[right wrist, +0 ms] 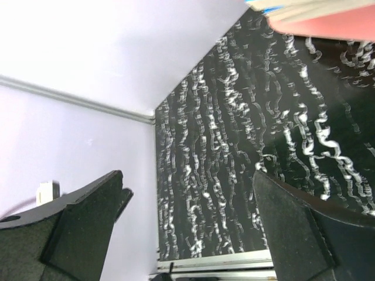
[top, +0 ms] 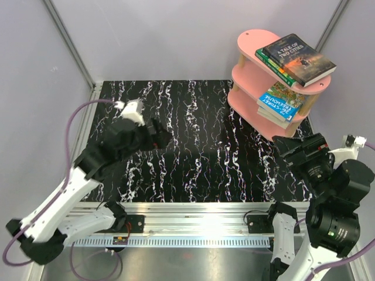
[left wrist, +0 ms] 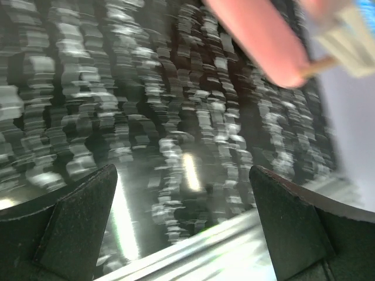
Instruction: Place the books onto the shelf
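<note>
All visible books (top: 299,58) sit on the shelf (top: 251,44) beyond your right tool (right wrist: 187,175); it and your left tool (left wrist: 183,175) gape empty, so the job looks done.

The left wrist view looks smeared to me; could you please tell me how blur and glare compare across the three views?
Left wrist: heavy motion blur smears the marbled table and the pink shelf, with a bright glare streak on the tabletop. Right wrist: milder motion blur, no glare. Top external: sharp enough to read the top book, with glare on the metal rail.
</note>
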Tool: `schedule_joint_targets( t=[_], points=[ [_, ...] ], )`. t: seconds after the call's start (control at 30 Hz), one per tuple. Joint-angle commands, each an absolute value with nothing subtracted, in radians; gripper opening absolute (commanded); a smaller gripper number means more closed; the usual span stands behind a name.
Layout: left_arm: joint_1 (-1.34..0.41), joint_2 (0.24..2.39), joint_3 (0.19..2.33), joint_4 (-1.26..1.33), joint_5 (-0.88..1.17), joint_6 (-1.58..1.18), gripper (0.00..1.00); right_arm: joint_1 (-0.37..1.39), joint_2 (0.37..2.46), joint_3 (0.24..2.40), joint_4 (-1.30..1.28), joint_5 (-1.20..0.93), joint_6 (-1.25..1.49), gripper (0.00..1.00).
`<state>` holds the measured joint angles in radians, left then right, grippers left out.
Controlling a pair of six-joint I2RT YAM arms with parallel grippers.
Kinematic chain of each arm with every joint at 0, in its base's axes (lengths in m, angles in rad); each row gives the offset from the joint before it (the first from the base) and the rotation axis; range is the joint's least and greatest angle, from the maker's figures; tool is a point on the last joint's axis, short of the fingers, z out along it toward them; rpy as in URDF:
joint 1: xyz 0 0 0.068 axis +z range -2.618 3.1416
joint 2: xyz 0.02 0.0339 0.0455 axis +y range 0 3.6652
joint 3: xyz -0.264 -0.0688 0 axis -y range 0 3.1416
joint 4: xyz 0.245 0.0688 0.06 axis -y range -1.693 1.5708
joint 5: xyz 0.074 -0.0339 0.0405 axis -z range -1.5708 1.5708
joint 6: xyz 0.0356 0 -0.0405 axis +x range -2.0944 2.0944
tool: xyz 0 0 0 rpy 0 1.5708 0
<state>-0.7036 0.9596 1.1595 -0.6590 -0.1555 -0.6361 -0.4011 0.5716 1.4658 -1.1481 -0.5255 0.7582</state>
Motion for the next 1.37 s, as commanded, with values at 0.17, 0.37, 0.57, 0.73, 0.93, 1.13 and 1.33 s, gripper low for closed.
schedule_joint_targets(
  t=[0.17,0.37,0.57,0.73,0.93,1.13,1.33],
  points=[
    [-0.701,0.427,0.898,-0.785,-0.713,-0.526,0.99,-0.396,0.394,1.283,-0.999,-0.65,0.94,1.0],
    [-0.703,0.235,0.787,-0.742,-0.753,-0.448,0.99,-0.374,0.357,1.246,-0.997,-0.683,0.98,1.0],
    [-0.703,0.258,0.799,-0.79,-0.775,-0.474,0.99,-0.305,0.365,1.292,-1.02,-0.647,0.945,1.0],
    [-0.703,0.267,0.804,-0.819,-0.845,-0.531,0.99,-0.227,0.362,1.351,-1.092,-0.552,0.859,1.0],
    [-0.701,0.238,0.741,-0.775,-0.859,-0.468,0.99,-0.111,0.368,1.477,-1.199,-0.407,0.715,1.0],
    [-0.701,0.242,0.67,-0.646,-0.948,-0.366,0.99,-0.043,0.387,1.603,-1.284,-0.316,0.635,1.0],
    [-0.701,0.33,0.465,-0.274,-0.954,-0.11,0.99,-0.025,0.416,1.675,-1.348,-0.282,0.615,1.0]
  ],
)
